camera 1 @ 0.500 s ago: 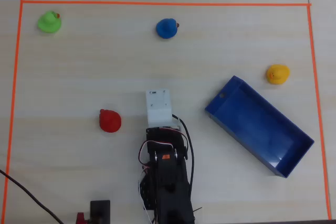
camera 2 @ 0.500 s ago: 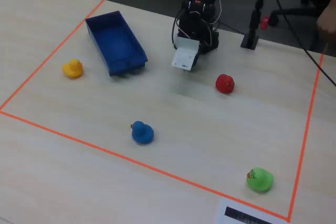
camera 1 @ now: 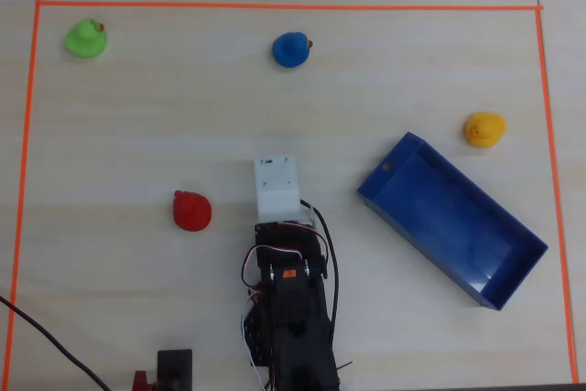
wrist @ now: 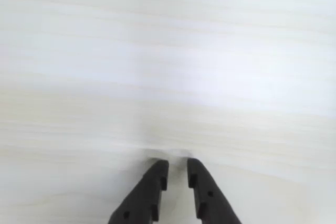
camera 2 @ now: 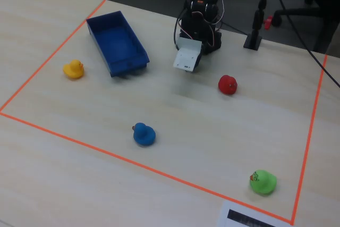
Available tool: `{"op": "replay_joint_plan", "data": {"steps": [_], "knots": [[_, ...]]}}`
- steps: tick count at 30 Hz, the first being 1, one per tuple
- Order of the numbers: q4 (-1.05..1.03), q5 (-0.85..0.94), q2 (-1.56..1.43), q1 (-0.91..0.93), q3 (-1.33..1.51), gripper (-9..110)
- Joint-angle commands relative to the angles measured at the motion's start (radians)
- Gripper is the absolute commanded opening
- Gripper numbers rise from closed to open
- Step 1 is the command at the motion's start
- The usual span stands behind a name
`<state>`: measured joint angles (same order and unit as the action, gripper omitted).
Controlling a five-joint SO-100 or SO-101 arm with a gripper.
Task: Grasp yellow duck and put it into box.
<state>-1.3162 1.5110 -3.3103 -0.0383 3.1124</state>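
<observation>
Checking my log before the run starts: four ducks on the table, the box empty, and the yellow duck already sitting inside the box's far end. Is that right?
Not quite. The yellow duck sits on the table outside the box, off one long side, as the overhead view shows. The rest holds: four ducks, and the box is empty.
</observation>
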Motion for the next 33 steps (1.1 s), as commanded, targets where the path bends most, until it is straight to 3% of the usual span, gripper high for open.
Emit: {"op": "replay_joint_plan", "data": {"steps": [1, 33], "knots": [[-0.017, 0.0, -0.002, -0.003, -0.002, 2], [-0.017, 0.002, -0.002, 0.026, -0.002, 2]]}}
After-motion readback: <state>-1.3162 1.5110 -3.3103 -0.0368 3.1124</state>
